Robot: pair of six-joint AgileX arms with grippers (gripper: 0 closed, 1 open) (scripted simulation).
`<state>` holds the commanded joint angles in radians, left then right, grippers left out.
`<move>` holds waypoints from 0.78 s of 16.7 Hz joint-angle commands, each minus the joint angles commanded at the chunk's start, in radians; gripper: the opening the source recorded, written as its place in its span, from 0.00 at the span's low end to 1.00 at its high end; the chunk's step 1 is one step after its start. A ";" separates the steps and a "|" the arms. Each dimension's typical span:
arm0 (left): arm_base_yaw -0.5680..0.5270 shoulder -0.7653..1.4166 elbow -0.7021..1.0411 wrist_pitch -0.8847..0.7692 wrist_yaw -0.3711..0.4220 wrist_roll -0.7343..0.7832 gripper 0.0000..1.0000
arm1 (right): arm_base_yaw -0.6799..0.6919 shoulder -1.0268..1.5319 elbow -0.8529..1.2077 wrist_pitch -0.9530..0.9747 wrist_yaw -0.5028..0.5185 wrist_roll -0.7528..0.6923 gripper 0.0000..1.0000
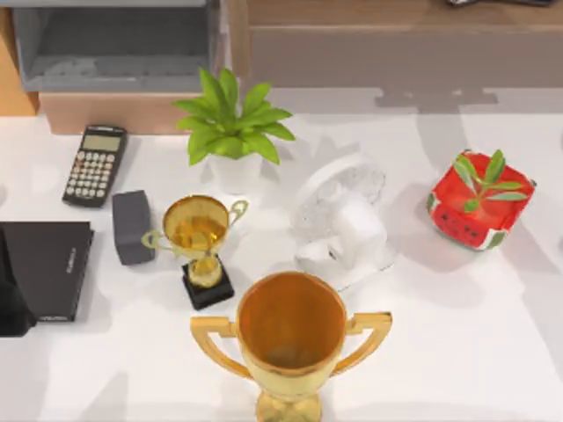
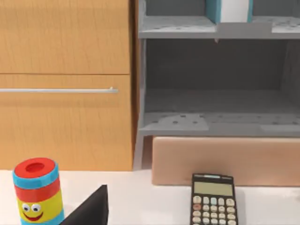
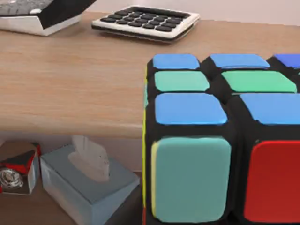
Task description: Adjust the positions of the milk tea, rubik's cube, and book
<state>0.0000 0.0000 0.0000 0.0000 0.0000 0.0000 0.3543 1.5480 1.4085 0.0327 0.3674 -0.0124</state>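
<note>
A rubik's cube (image 3: 220,140) looms at the lower right of the right wrist view, directly ahead of the right arm's camera on a wooden shelf (image 3: 70,79). Its near faces show blue, green, teal and red stickers in black borders. A white calculator (image 3: 145,21) lies well beyond it at the upper centre. The right arm looks the nearer to the cube; whether its claw is spread or pinching cannot be told. In the left wrist view, the book (image 2: 229,10) stands upright on the grey shelf unit (image 2: 215,119), upper right of frame, teal covers flanking white pages. The left claw's state likewise cannot be told.
</note>
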 joint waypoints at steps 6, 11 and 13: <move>0.000 0.000 0.000 0.000 0.000 0.000 1.00 | 0.016 0.024 0.054 0.072 0.029 0.029 0.00; 0.000 0.000 0.000 0.000 0.000 0.000 1.00 | -0.018 0.054 0.120 0.074 -0.003 0.022 0.00; 0.000 0.000 0.000 0.000 0.000 0.000 1.00 | -0.046 0.095 0.204 0.077 -0.024 0.016 0.00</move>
<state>0.0000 0.0000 0.0000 0.0000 0.0000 0.0000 0.3087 1.6427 1.6123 0.1096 0.3433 0.0035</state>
